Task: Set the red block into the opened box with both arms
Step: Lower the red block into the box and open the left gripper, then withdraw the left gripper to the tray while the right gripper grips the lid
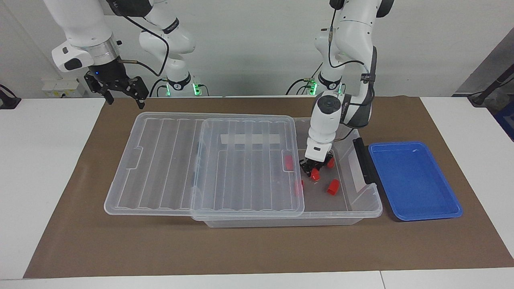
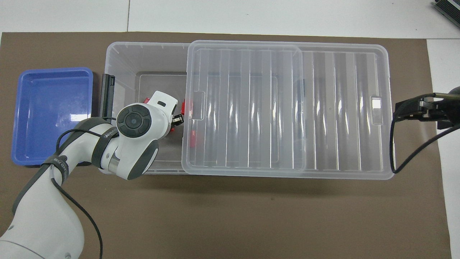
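No legible writing anywhere; only a small unreadable mark on a band round the left arm [image 2: 107, 135].

Brown mat [image 1: 257, 249] over a white table [image 1: 40, 168], plain white wall above, green lights at both arm bases.

Clear box [image 1: 361, 208] lying lengthwise on the mat, ribbed lid [image 1: 168, 160] slid toward the right arm's end, leaving the end toward the left arm uncovered. White tape strip [image 1: 249, 139] seen through the lid. Black bar [image 1: 363, 160] at the uncovered short end, blue tray [image 1: 413, 180] just beside it, toward the left arm's end of the table.

Left gripper [image 1: 314, 172] down inside the open part of the box, jaws closed on a red block [image 1: 315, 174]. Loose on the box floor: one red block [image 1: 333, 187] farther from the robots, another [image 1: 330, 162] nearer to them, two more [image 1: 288, 161] [image 1: 299, 187] under the lid's edge.

Right gripper [image 1: 122, 94] waiting in the air over the mat near the lid's end, jaws spread wide, holding nothing.
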Action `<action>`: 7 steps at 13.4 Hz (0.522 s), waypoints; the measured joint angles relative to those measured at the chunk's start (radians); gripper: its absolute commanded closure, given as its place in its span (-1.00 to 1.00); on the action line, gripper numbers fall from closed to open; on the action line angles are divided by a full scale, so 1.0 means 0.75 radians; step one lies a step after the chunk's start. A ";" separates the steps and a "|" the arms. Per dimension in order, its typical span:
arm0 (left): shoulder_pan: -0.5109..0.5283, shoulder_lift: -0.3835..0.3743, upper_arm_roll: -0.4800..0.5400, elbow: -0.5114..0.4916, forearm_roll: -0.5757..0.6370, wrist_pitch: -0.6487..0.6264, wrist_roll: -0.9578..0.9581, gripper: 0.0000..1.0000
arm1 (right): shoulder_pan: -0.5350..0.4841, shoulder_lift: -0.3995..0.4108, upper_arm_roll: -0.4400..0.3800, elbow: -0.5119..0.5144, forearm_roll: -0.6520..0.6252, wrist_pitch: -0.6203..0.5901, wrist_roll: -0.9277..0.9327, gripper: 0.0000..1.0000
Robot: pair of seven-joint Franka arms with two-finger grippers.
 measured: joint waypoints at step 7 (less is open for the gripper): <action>-0.007 0.012 0.004 -0.002 0.060 -0.003 -0.052 -0.79 | -0.103 0.046 -0.006 -0.035 0.000 0.147 -0.084 -0.97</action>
